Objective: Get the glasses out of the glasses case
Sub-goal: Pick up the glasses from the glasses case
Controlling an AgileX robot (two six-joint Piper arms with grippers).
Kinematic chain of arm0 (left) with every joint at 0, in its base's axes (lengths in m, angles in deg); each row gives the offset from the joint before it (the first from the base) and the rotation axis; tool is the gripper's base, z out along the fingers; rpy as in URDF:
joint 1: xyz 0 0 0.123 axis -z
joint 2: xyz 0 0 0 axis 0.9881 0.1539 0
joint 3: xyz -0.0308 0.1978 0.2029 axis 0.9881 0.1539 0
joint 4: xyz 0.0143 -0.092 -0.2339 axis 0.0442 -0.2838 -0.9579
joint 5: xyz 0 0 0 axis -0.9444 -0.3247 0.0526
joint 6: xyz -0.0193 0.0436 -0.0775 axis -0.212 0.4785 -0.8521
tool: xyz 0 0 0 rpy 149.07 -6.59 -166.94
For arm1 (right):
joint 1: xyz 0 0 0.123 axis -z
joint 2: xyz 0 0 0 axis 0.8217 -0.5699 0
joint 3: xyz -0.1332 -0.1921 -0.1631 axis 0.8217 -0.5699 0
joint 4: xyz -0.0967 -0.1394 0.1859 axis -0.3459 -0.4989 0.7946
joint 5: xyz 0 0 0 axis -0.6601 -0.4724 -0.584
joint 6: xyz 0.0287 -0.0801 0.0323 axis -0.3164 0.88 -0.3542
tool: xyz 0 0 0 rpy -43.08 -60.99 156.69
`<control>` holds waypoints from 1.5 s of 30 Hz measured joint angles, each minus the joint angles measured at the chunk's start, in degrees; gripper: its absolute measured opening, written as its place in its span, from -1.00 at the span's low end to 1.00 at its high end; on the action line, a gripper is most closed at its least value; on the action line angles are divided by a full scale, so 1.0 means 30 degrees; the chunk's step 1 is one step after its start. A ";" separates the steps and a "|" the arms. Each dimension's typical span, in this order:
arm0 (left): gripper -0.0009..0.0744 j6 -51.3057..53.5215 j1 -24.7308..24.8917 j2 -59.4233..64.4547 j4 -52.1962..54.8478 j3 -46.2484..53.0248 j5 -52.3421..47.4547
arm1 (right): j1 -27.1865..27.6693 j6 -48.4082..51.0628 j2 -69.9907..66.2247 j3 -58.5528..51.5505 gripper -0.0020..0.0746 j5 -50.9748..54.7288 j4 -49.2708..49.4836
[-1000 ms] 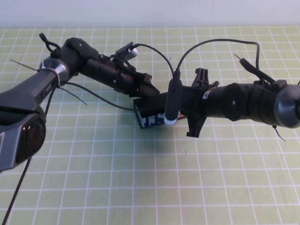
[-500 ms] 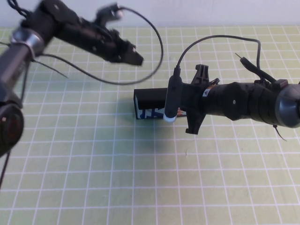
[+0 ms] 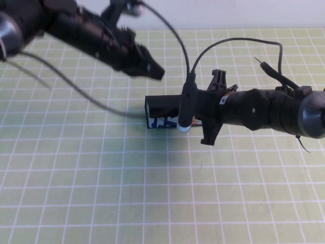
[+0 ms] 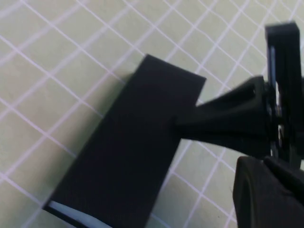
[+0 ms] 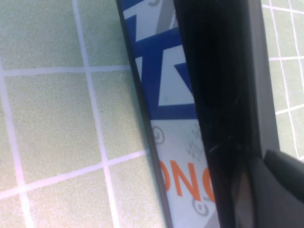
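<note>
Two arms over a green gridded surface, with one black glasses case lying between them near the middle of the high view. Case flat on the surface, long side running left to right, lid partly raised, white front strip with blue and orange print facing the robot's side. Left gripper raised above the surface, up and to the left of the case, tip pointing down toward the case's left end and clear of it; fingers look drawn together to a point, holding nothing, though cannot tell for certain. Right gripper reaching in from the right, low and level, at the case's right end; from above, mostly hidden behind the wrist camera mount and its cable, so cannot tell there how wide the fingers stand. Left wrist view: plain black lid of the case seen from above, one black finger of the right gripper touching the lid's edge. Right wrist view: printed strip very close, a dark finger lying along the top of the case right beside the strip. No glasses visible in any view; case partly open.
</note>
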 joint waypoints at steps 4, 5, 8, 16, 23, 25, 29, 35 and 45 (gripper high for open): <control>-0.98 0.5418 0.0164 -0.2990 -0.3365 0.7193 0.3800 | 0.0000 0.0000 0.0000 0.0000 -0.94 0.0000 0.0131; -0.98 0.7553 0.0164 -0.3666 -0.4576 0.8870 0.4646 | 0.0000 0.0000 0.0000 0.0000 -0.94 0.0000 0.0156; -0.98 1.3509 0.0127 -0.4830 -0.8547 1.2701 0.5913 | 0.0000 0.0000 0.0000 0.0000 -0.94 0.0000 0.0205; -0.98 2.2303 0.0160 -0.3303 -1.5415 1.6477 0.7029 | 0.0000 0.0000 0.0000 0.0000 -0.94 0.0000 0.0277; -0.98 2.4335 0.0160 -0.1150 -1.6133 1.5598 0.6484 | 0.0000 0.0000 0.0000 0.0000 -0.94 0.0000 0.0651; -0.98 2.4434 0.0160 -0.0799 -1.6165 1.5286 0.6336 | 0.0000 0.0000 0.0000 0.0000 -0.94 0.0000 0.0646; -0.98 2.4512 0.0160 -0.0594 -1.6218 1.4915 0.5572 | 0.0000 0.0000 0.0000 0.0000 -0.94 0.0035 0.0698; -0.98 2.4555 0.0160 -0.0594 -1.6218 1.4801 0.4896 | 0.0000 0.0000 0.0000 0.0000 -0.94 0.0174 0.0698; -0.98 2.6357 0.0160 -0.0594 -1.6218 1.4757 0.5522 | 0.0034 0.0000 0.0000 0.0828 -0.94 0.1516 0.0897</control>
